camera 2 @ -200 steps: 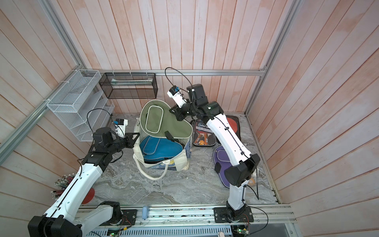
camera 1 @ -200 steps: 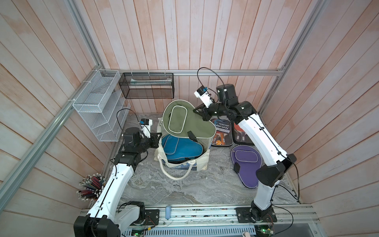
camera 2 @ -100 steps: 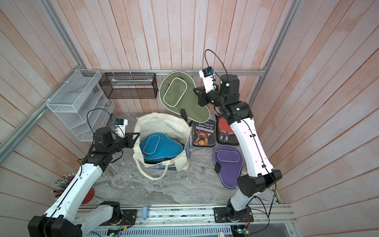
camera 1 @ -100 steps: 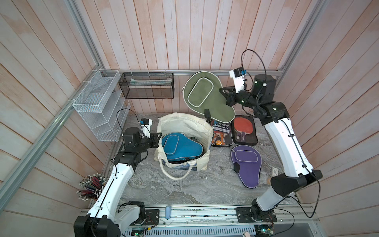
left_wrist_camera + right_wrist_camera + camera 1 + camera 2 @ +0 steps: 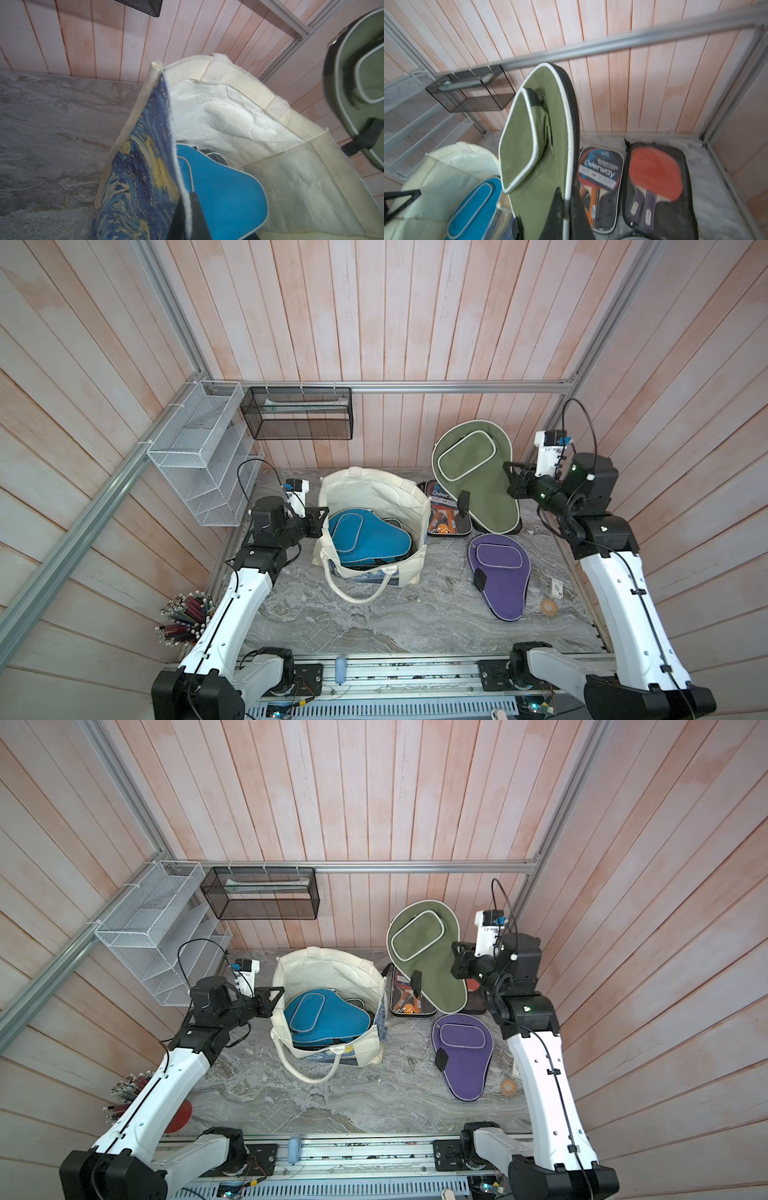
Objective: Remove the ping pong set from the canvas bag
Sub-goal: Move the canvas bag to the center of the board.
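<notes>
Overhead pair, two wrist cams
both top views look down on the whole bench (image 5: 374,622), wrists share the canvas bag (image 5: 301,166) up close

Green case (image 5: 490,506) blocks part of the Deerway pack (image 5: 442,514) in both top views. There's a dark thing (image 5: 395,523) under the blue case (image 5: 365,539) in the canvas bag (image 5: 374,489), can't tell what. The bag's near wall hides the blue case's lower part. Left wrist view chops the green case off at the edge, blurry too. Small white tag (image 5: 556,588) and little round thing (image 5: 548,605) on the desk (image 5: 374,622): too tiny to read.
</notes>
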### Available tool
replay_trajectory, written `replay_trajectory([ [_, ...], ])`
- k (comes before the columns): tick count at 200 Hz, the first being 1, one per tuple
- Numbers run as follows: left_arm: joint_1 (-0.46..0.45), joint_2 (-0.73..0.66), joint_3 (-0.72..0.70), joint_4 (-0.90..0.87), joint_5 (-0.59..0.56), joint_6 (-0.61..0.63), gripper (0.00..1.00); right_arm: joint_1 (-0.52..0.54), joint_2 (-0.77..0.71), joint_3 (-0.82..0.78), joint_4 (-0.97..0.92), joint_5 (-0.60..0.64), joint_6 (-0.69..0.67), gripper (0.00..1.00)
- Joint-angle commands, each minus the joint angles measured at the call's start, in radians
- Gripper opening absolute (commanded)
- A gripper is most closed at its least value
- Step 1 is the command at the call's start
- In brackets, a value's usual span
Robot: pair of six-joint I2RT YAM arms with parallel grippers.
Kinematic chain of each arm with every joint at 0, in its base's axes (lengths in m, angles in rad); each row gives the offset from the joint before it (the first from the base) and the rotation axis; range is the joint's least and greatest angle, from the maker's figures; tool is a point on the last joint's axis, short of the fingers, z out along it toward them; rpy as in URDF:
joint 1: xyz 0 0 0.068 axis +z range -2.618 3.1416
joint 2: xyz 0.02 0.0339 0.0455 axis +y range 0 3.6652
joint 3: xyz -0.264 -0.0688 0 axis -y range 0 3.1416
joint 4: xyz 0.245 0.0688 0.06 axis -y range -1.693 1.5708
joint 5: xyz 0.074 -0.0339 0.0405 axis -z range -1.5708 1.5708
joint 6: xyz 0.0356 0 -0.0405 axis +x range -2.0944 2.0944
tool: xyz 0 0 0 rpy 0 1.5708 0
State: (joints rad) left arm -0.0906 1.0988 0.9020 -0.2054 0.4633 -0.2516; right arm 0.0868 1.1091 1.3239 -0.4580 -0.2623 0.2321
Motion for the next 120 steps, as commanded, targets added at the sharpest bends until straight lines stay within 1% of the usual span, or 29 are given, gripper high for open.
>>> replay_trajectory([
  [1, 0.010, 0.001, 0.061, 0.066, -0.041, 0.028, 0.00, -0.005, -0.057, -0.145, -0.002, 0.069, 0.102, 0.00],
  [26, 0.064, -0.002, 0.094, 0.043, -0.118, 0.036, 0.00, -0.006, -0.114, -0.264, -0.003, 0.078, 0.171, 0.00],
  [49, 0.156, -0.016, 0.102, 0.055, -0.149, -0.008, 0.00, -0.005, -0.137, -0.361, 0.014, 0.049, 0.229, 0.00],
  [69, 0.214, -0.038, 0.102, 0.075, -0.176, -0.034, 0.00, -0.004, -0.148, -0.415, 0.030, 0.021, 0.248, 0.00],
  [95, 0.239, -0.056, 0.104, 0.088, -0.204, -0.039, 0.00, 0.006, -0.145, -0.454, 0.029, 0.000, 0.258, 0.00],
  [120, 0.242, -0.070, 0.103, 0.076, -0.243, -0.026, 0.00, 0.048, -0.152, -0.509, 0.048, 0.002, 0.296, 0.00],
])
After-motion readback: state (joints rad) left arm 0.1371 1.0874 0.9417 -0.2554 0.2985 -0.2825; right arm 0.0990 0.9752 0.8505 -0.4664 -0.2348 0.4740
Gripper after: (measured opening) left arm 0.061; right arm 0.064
